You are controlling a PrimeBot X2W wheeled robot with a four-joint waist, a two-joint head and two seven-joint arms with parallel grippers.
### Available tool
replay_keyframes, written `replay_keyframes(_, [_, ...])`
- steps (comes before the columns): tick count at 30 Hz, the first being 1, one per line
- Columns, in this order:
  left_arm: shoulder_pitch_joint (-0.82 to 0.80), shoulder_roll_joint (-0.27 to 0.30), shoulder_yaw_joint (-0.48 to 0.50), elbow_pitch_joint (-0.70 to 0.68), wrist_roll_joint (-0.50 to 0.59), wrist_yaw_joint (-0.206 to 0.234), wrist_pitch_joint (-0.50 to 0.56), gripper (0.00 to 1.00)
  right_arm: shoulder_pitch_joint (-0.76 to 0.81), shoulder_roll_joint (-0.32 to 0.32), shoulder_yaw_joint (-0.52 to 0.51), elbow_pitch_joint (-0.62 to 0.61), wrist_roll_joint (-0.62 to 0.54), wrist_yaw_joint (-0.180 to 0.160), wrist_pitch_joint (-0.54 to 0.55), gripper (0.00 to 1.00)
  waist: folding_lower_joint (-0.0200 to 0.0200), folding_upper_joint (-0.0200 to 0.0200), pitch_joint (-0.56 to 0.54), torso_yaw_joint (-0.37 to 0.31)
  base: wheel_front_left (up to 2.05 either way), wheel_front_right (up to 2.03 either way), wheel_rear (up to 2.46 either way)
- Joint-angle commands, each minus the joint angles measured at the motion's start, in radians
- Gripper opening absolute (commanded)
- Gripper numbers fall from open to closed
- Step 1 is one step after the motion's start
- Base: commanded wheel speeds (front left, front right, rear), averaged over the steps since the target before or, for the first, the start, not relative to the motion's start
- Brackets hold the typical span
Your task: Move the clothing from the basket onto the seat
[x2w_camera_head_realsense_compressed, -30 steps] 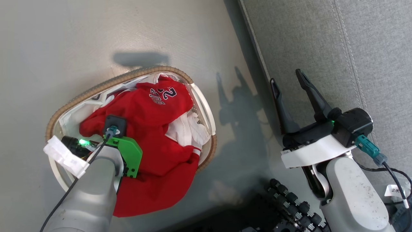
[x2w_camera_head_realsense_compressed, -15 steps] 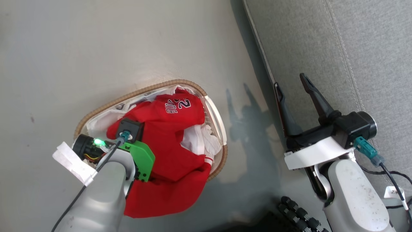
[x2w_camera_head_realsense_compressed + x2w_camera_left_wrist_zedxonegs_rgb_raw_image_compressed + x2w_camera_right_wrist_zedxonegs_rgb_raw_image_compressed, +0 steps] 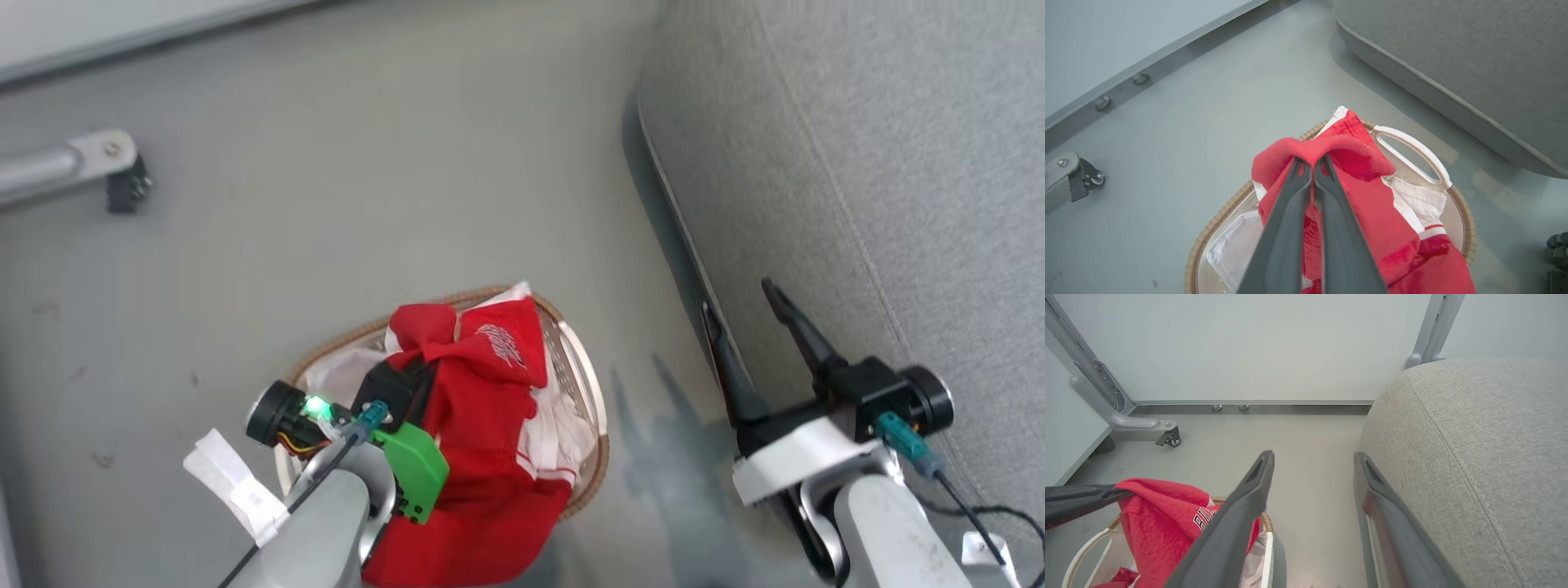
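The clothing (image 3: 490, 384), previously heaped in the basket (image 3: 1468, 220), is now partly lifted from it, clamped by the left end effector (image 3: 1311, 161). The right end effector (image 3: 737, 296) is spread apart, empty, beside the seat (image 3: 857, 163). Lift has begun; transfer remains.

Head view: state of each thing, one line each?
left gripper, shut on a fold of the red clothing
right gripper, open, holding nothing, by the edge of the seat
red clothing, top lifted, rest in the basket and over its rim
basket, upright on the floor
white cloth, lying in the basket
seat, no clothing on the visible part
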Motion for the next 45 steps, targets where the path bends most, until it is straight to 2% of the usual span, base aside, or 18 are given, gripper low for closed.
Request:
replay_keyframes(1, [0.028, 0.008, -0.003, -0.02, -0.006, -0.003, -0.001, 0.0, 0.031, -0.005, -0.006, 0.01, -0.006, -0.001, -0.005, 1.0, 0.0, 0.0, -0.168, 0.067, 0.0, 0.0, 0.0])
replay_keyframes(7, [0.046, 0.024, -0.041, -0.111, -0.012, -0.011, 0.0, 0.0, 0.109, -0.004, -0.035, 0.04, -0.008, -0.001, -0.005, 1.0, 0.0, 0.0, -0.309, 0.099, 0.0, 0.0, 0.0])
replay_keyframes(14, [-0.021, 0.069, -0.111, -0.19, -0.032, -0.012, 0.014, 0.0, 0.164, -0.004, -0.037, 0.024, -0.028, -0.001, -0.005, 1.0, 0.0, 0.0, -0.423, 0.114, 0.0, 0.0, 0.0])
replay_keyframes(23, [-0.233, 0.178, -0.229, -0.291, -0.095, -0.011, 0.094, 0.0, 0.163, -0.004, -0.009, 0.011, -0.049, -0.001, -0.005, 1.0, 0.0, 0.0, -0.48, 0.127, 0.0, 0.0, 0.0])
replay_keyframes(29, [-0.361, 0.22, -0.268, -0.34, -0.143, -0.011, 0.131, 0.0, 0.121, -0.004, 0.034, 0.011, -0.06, -0.001, -0.005, 1.0, 0.0, 0.0, -0.493, 0.126, 0.0, 0.0, 0.0])
replay_keyframes(37, [-0.473, 0.221, -0.316, -0.365, -0.185, -0.011, 0.148, 0.0, 0.046, -0.004, 0.111, 0.039, -0.056, -0.001, -0.005, 1.0, 0.0, 0.0, -0.495, 0.132, 0.0, 0.0, 0.0])
replay_keyframes(45, [-0.528, 0.198, -0.371, -0.399, -0.207, -0.011, 0.146, 0.0, -0.017, -0.005, 0.112, 0.129, -0.127, -0.001, -0.005, 1.0, 0.0, 0.0, -0.499, 0.157, 0.0, 0.0, 0.0])
